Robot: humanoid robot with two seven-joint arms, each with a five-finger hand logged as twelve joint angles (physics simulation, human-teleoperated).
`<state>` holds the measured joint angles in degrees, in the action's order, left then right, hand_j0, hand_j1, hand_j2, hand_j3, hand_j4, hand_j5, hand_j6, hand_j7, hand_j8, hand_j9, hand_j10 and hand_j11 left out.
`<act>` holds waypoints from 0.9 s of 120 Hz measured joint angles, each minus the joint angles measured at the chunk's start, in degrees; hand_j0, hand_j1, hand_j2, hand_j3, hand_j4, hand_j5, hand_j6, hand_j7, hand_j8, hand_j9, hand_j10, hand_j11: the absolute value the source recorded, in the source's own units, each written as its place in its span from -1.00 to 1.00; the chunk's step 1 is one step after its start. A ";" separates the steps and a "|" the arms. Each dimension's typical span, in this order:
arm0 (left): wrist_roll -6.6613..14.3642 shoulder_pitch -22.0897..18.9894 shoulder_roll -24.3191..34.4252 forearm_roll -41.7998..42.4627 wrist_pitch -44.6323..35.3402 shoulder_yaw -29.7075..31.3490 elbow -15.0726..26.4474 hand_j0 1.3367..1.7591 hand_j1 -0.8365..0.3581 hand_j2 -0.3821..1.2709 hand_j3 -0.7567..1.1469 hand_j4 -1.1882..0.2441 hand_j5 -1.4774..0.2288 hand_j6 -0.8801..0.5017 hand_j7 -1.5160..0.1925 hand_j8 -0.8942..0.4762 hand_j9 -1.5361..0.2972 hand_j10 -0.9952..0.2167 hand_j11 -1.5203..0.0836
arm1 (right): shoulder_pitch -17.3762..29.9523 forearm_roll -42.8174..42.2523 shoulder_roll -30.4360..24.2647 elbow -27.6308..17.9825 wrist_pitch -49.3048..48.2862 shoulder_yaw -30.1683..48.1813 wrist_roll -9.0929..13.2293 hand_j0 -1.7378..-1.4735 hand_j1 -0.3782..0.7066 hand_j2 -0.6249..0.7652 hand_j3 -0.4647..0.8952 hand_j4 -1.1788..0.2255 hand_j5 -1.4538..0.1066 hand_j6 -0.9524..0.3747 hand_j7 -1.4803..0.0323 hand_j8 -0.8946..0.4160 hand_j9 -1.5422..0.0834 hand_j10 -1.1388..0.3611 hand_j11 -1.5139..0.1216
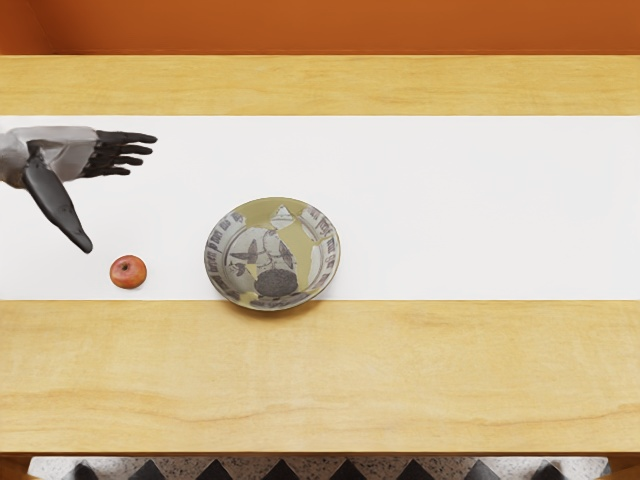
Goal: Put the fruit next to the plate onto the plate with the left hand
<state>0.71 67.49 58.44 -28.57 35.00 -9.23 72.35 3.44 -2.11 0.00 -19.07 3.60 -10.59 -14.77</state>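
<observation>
Red and round, the apple left of the plate could roll away if your left hand, fingers spread and empty, clips it while descending.

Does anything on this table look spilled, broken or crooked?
Nothing stands out. The fruit sits whole on the white cloth, apart from the plate, which lies flat. The left hand is open and holds nothing.
</observation>
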 joint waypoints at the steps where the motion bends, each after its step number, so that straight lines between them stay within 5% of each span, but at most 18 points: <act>1: 0.00 0.00 0.00 -0.11 0.00 0.00 0.25 0.52 0.99 -0.54 -0.20 0.66 0.73 0.27 0.77 0.30 0.68 0.64 0.90 | 0.01 0.00 0.00 0.00 0.00 0.00 0.00 -0.40 -0.91 -0.11 -0.32 0.66 0.84 0.41 0.93 0.34 0.87 0.50 0.82; 13: 1.36 0.40 0.30 -0.74 0.00 -0.06 2.34 0.52 0.99 -0.54 -0.20 0.65 0.73 0.27 0.77 0.30 0.68 0.64 0.90 | 0.05 0.00 0.00 -0.02 0.00 -0.06 0.00 -0.40 -0.91 -0.11 -0.32 0.66 0.84 0.41 0.93 0.34 0.87 0.50 0.82; 28: 11.07 0.58 0.18 -0.19 0.01 -1.46 3.32 0.52 0.99 -0.54 -0.20 0.65 0.73 0.27 0.77 0.30 0.68 0.64 0.90 | 0.06 0.00 0.00 -0.01 0.00 -0.03 0.00 -0.40 -0.91 -0.11 -0.32 0.66 0.84 0.41 0.93 0.34 0.87 0.50 0.82; 42: 25.10 3.62 1.56 -0.07 0.02 -2.78 6.06 0.52 0.98 -0.54 -0.20 0.65 0.73 0.27 0.77 0.30 0.68 0.64 0.90 | 0.02 0.00 0.00 -0.03 0.00 -0.03 0.00 -0.40 -0.91 -0.11 -0.32 0.66 0.84 0.41 0.93 0.34 0.87 0.50 0.82; 52: 30.16 3.58 9.57 -0.60 0.04 -6.67 11.95 0.52 0.99 -0.54 -0.20 0.65 0.73 0.26 0.77 0.30 0.68 0.63 0.90 | 0.00 0.00 0.00 -0.04 0.00 -0.03 0.00 -0.40 -0.91 -0.11 -0.32 0.66 0.84 0.41 0.93 0.34 0.87 0.50 0.82; 78: 33.78 2.15 8.93 -13.47 0.04 -10.47 24.26 0.52 0.98 -0.54 -0.20 0.65 0.73 0.26 0.77 0.29 0.67 0.63 0.89 | -0.01 0.00 0.00 -0.01 0.00 0.01 0.00 -0.40 -0.91 -0.11 -0.32 0.66 0.84 0.41 0.93 0.34 0.87 0.50 0.82; 108: 34.25 1.51 -0.26 -26.26 -4.01 -7.97 26.95 0.52 0.98 -0.54 -0.20 0.65 0.73 0.26 0.77 0.29 0.67 0.63 0.89 | -0.01 0.00 0.00 0.00 0.00 0.04 0.00 -0.40 -0.91 -0.11 -0.32 0.66 0.84 0.41 0.93 0.34 0.87 0.50 0.82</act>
<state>34.95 69.01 58.18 -54.84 31.00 -17.20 99.30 3.43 -2.11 0.00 -19.07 3.60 -10.55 -14.77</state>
